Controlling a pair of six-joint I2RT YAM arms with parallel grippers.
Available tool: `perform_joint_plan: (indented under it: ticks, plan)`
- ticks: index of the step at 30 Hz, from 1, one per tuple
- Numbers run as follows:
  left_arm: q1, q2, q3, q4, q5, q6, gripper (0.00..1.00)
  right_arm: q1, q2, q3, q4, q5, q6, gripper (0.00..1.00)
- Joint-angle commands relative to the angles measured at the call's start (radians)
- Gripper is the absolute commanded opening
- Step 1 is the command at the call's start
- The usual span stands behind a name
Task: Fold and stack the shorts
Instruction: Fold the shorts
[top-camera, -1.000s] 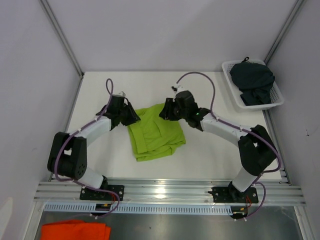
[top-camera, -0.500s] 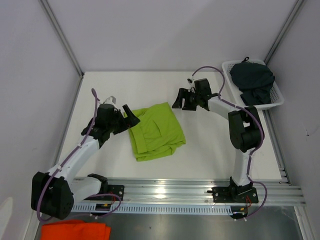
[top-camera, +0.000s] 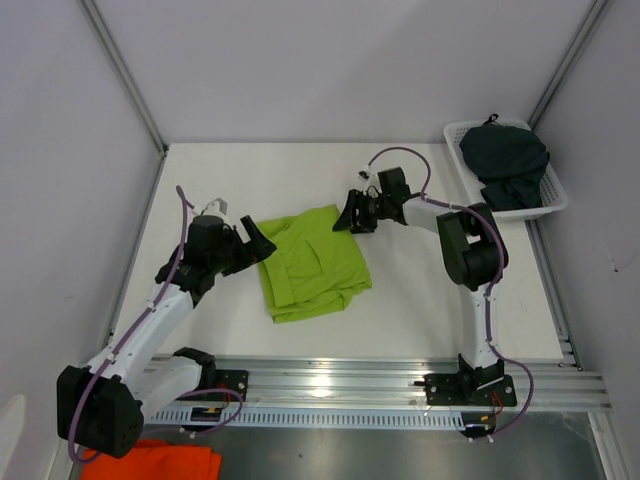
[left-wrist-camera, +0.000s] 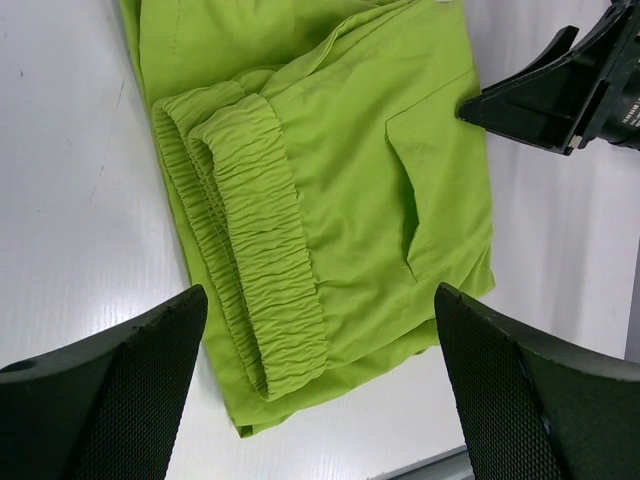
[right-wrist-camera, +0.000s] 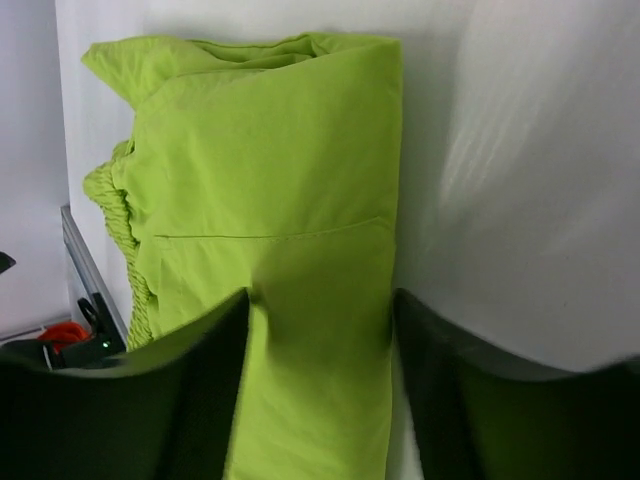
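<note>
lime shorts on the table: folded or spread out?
Folded. The lime green shorts lie as a compact block; the left wrist view shows the elastic waistband doubled on itself.

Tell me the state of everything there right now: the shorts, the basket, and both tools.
Green shorts: folded, lying flat, unheld.
Dark shorts: bunched up, unfolded, in the basket.
Basket: upright, holding the dark pair.
Left tool: open, empty, at the green pair's left edge.
Right tool: open, empty, at its far right corner.

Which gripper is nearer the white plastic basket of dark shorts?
Right. The right gripper sits left of the white plastic basket; the left gripper hovers farther left, at the left edge of the lime green fabric shorts.
</note>
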Motion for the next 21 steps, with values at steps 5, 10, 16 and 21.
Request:
perform_joint_plan:
  ticks: [5, 10, 16, 21]
  plan:
    - [-0.005, -0.012, -0.003, -0.011, -0.023, 0.017, 0.96, 0.009, 0.039, 0.042, 0.080, 0.012, 0.084, 0.06]
    - [-0.005, -0.015, -0.011, -0.014, -0.029, 0.017, 0.96, -0.010, 0.018, 0.002, 0.236, 0.110, 0.232, 0.00]
    - [-0.005, -0.013, -0.002, -0.013, -0.028, 0.017, 0.96, -0.109, -0.215, -0.368, 0.424, 0.401, 0.455, 0.00]
    - [-0.005, 0.014, -0.021, 0.029, 0.014, 0.011, 0.95, 0.026, -0.555, -0.718, 0.337, 0.622, 0.506, 0.03]
